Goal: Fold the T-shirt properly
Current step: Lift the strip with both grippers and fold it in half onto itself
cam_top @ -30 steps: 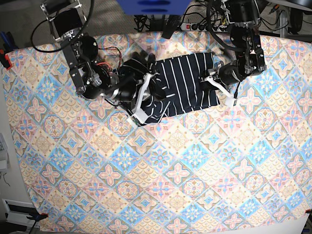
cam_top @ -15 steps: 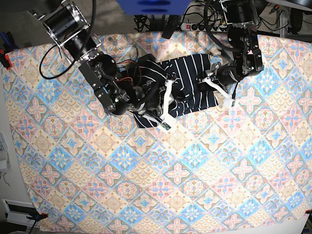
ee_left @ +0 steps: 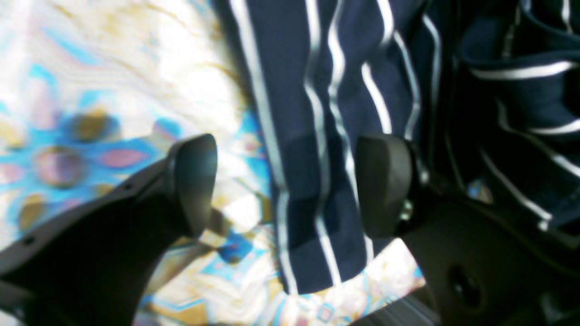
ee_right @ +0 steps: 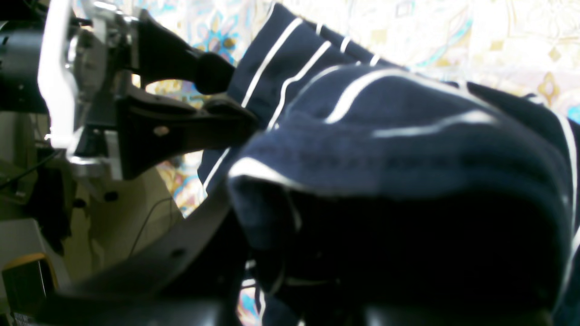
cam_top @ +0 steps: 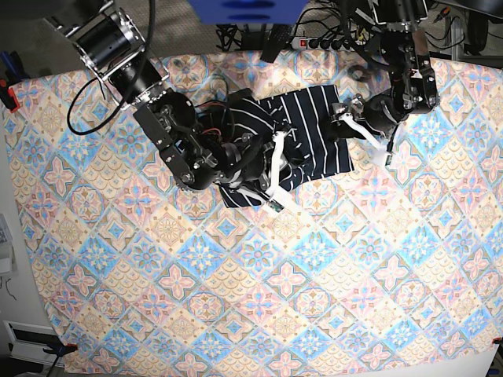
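While right gripper (cam_top: pixel 271 177) pinches T-shirt (cam_top: pixel 314 126), left gripper (ee_left: pixel 285 181) spread above hem.

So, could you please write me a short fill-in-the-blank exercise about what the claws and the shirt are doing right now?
1. The left claw has its jaws ____ around the edge of the dark navy white-pinstriped fabric T-shirt.
2. The right claw is ____ on a bunched fold of that T-shirt.
3. The T-shirt lies on a pastel orange-and-blue ____-patterned cloth.

Missing words: open; shut; tile
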